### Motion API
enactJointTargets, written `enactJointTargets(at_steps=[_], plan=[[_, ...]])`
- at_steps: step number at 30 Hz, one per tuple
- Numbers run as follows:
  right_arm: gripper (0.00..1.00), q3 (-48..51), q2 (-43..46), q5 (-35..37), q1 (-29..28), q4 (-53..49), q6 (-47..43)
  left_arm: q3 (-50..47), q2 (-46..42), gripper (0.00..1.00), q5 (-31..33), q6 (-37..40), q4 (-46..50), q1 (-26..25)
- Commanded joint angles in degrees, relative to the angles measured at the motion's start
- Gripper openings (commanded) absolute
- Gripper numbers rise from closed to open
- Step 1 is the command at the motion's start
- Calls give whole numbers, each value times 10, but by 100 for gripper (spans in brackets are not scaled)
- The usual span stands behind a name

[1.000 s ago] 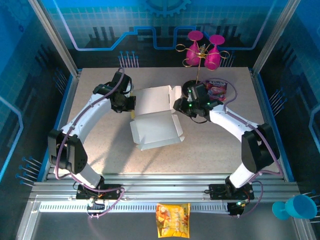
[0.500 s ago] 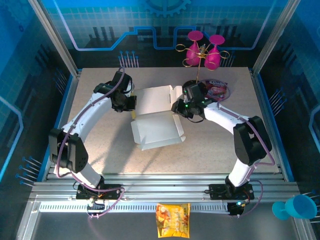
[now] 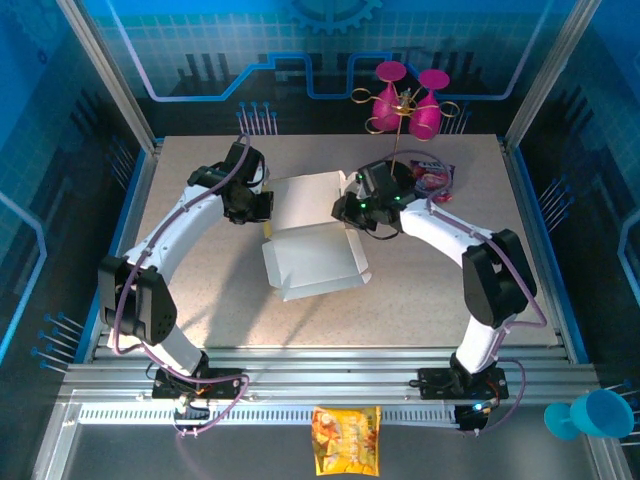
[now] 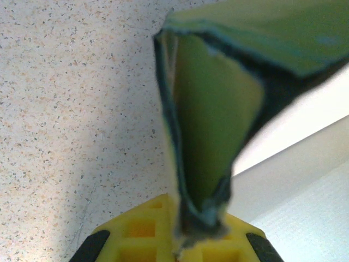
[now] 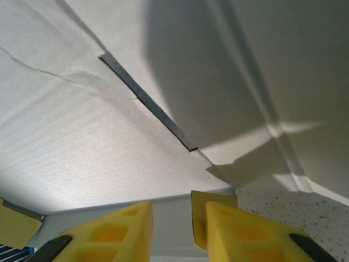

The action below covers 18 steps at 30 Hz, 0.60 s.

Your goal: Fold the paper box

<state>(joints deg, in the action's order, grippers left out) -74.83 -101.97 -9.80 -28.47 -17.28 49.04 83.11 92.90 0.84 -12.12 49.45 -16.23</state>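
At the middle of the table (image 3: pixel 420 300), the paper box (image 3: pixel 315 255) lies white side up. On its left edge your left gripper (image 3: pixel 262 208) is pinching a golden flap (image 4: pixel 212 109), and at the right edge your right gripper (image 5: pixel 172 218) has its fingers slightly parted astride the card. If you pull unevenly, the thin card may tear at the pinch, or the right side may slip free.

We see two pink goblets (image 3: pixel 405 100) on a gold stand (image 3: pixel 398 135) at the speckled table's (image 3: pixel 420 300) far edge, with a red packet (image 3: pixel 437 178) near its foot. An orange-yellow snack bag (image 3: pixel 346 440) and a blue goblet (image 3: pixel 590 415) lie beyond the near rails.
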Motion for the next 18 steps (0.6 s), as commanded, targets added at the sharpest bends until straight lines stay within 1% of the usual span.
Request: enactJointTargets(at_steps=[1, 6, 11, 15, 18], plan=[[30, -13, -20, -16, -8, -35, -13, 19, 3, 0, -23, -15, 2, 6], [30, -14, -22, -18, -13, -37, -21, 16, -1, 0, -28, -18, -2, 8], [30, -38, -33, -17, -35, -60, -37, 15, 0, 0, -30, -21, -6, 8], [34, -32, -25, -15, -47, -58, -39, 15, 0, 0, -30, -20, -5, 8], [39, -20, 17, -14, -40, -34, -55, 12, -1, 0, -29, -11, -3, 9]])
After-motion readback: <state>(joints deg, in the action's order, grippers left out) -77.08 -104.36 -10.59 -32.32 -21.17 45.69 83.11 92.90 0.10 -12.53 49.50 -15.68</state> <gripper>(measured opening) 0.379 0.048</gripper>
